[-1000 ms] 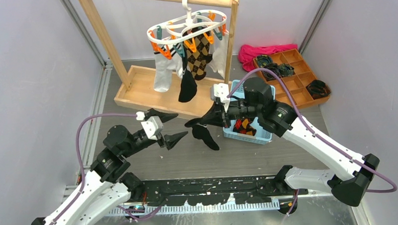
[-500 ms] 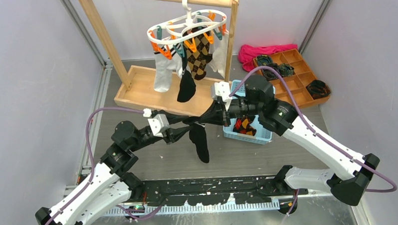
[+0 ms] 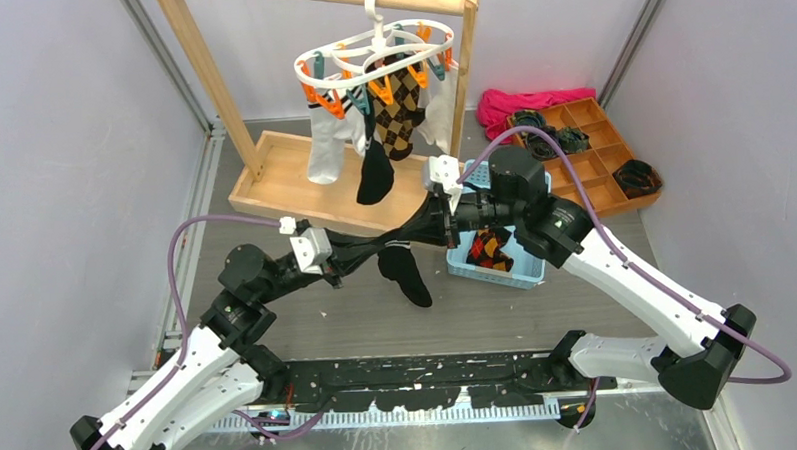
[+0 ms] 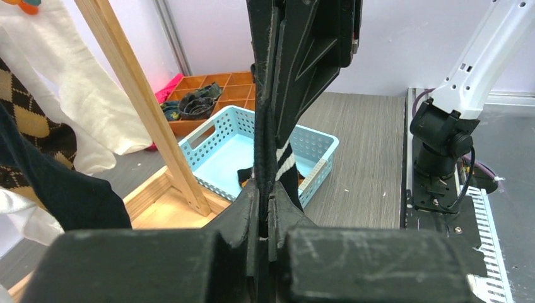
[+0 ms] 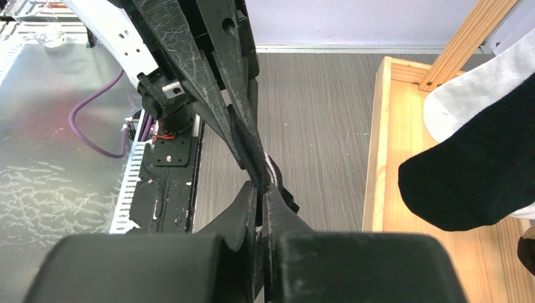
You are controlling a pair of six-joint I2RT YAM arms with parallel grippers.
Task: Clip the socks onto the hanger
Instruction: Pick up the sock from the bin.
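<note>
One black sock with white cuff stripes hangs in the air between my two grippers. My left gripper is shut on its cuff from the left. My right gripper is shut on the same cuff from the right, so the two sets of fingertips nearly meet. In the left wrist view my left gripper faces the right gripper's fingers. A second black sock hangs clipped to the white hanger on the wooden rack.
The wooden rack stands at the back, with white socks and an argyle sock also clipped on the hanger. A blue basket holding argyle socks sits under my right arm. An orange tray and a pink cloth lie at the right.
My left gripper moved right to the hanging sock and shut on its cuff. The right gripper kept its grip and shifted slightly; the sock swung a little.
</note>
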